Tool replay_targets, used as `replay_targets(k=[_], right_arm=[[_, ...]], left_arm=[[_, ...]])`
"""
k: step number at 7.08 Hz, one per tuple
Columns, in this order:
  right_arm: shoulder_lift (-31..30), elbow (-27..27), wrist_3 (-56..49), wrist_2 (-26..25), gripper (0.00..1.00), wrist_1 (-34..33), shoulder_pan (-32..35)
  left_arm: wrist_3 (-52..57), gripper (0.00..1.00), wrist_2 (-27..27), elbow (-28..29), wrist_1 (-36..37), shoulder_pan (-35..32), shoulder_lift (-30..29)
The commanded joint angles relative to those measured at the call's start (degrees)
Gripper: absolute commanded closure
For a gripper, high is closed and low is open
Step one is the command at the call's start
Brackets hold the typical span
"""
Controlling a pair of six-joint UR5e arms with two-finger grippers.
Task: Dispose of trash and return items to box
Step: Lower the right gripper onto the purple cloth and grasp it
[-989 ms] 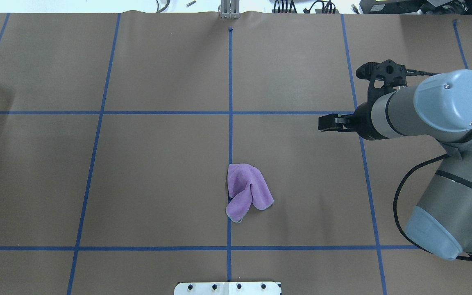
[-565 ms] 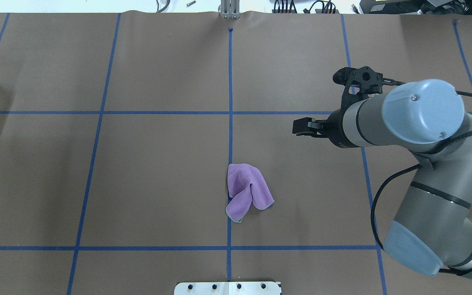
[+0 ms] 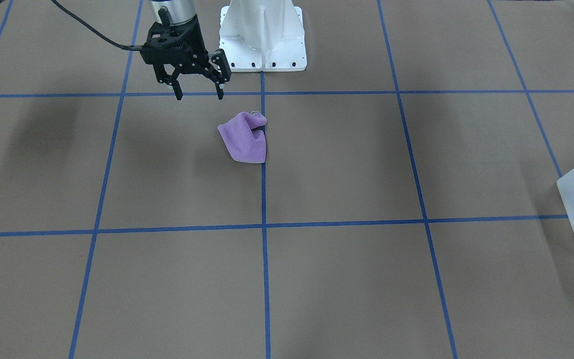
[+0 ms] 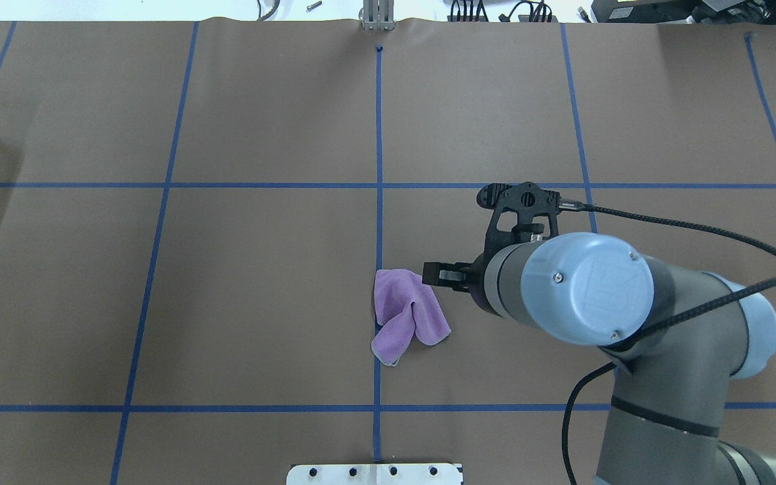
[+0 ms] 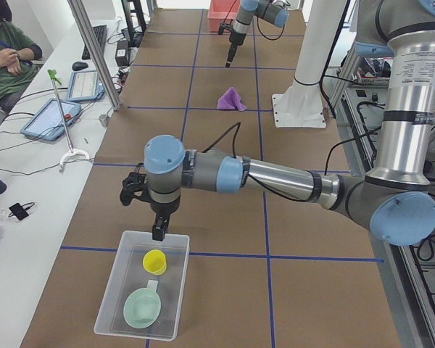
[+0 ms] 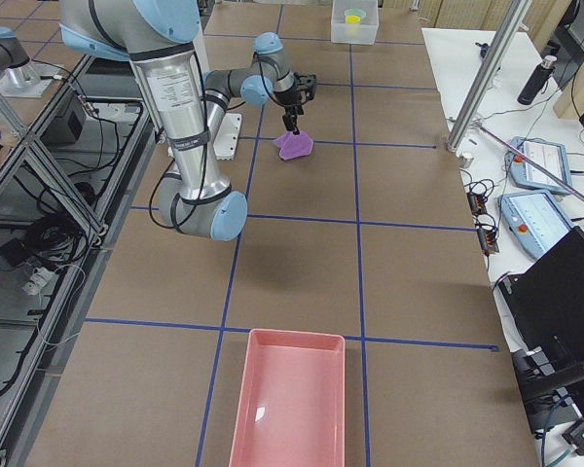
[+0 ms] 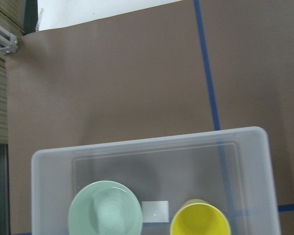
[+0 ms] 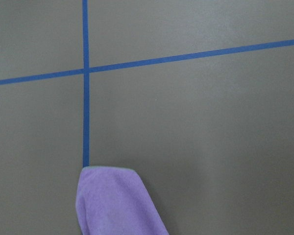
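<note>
Right gripper [image 3: 200, 94] hangs above the table [image 4: 260, 269] with its jaws spread and nothing in them. It sits just beside and over the far-right edge of the purple cloth [image 4: 405, 313], not touching it. In the right wrist view the cloth [image 8: 115, 203] shows only at the bottom edge, so the gripper is not centred on it.

Left gripper [image 5: 159, 230] hovers over the rim of the box [image 5: 112, 319] at the table's far left end. It shows only in the side view, so I cannot tell if it is spread or closed.

The cup [image 7: 200, 223] and bowl [image 7: 105, 210] both sit upright inside the box [image 7: 147, 144], side by side and apart, so the return part looks done. The left arm seems parked there, clear of the middle.

The cloth lies crumpled by the centre tape line, alone on the table and well apart from the box. Likely it is the trash left to handle. The jaws are spread, probably ready to pinch it, and would need to shift over the folds and come down.

A pink tray [image 6: 287, 399] sits at the table's right end, probably the trash spot.
</note>
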Motion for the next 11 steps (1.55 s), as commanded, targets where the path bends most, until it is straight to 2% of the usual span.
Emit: replay_targets(k=[1,2,3,4,5,6,7,9,11], right_arm=[[3.8,-5.0,4.0,-5.8,0.0,-2.1,-6.3],[7.8,-10.8,4.3,-6.9,0.0,-2.0,-6.6],[8.8,-14.4,4.2,-8.0,0.06,-1.6,-6.6],[9.2,-15.9,3.7,-9.3,0.17,-1.6,-6.6],[9.3,-15.9,3.6,-9.4,0.39,-1.6,-6.6],[9.3,-15.9,3.5,-9.5,0.8,-1.6,-6.5],[9.3,-15.8,3.5,-10.8,1.0,-1.6,-6.5],[9.5,-15.2,2.9,-11.1,1.0,-0.3,-6.0],[9.1,-10.7,-0.3,-10.6,1.0,-0.7,-3.3]], left_arm=[[0.2,0.01,0.2,-2.5,1.2,0.1,2.4],[0.2,0.01,0.2,-2.4,1.2,0.1,2.4],[0.2,0.01,0.2,-2.3,1.0,0.1,2.5],[0.2,0.01,0.2,-2.3,1.0,0.1,2.5],[0.2,0.01,0.2,-2.3,0.9,0.1,2.6],[0.3,0.01,0.2,-2.2,0.8,0.2,2.6],[0.2,0.01,0.2,-1.7,0.0,0.2,2.6],[0.2,0.01,0.2,-0.3,-2.0,0.2,2.7],[0.4,0.01,0.2,-0.2,-2.1,0.2,2.7]])
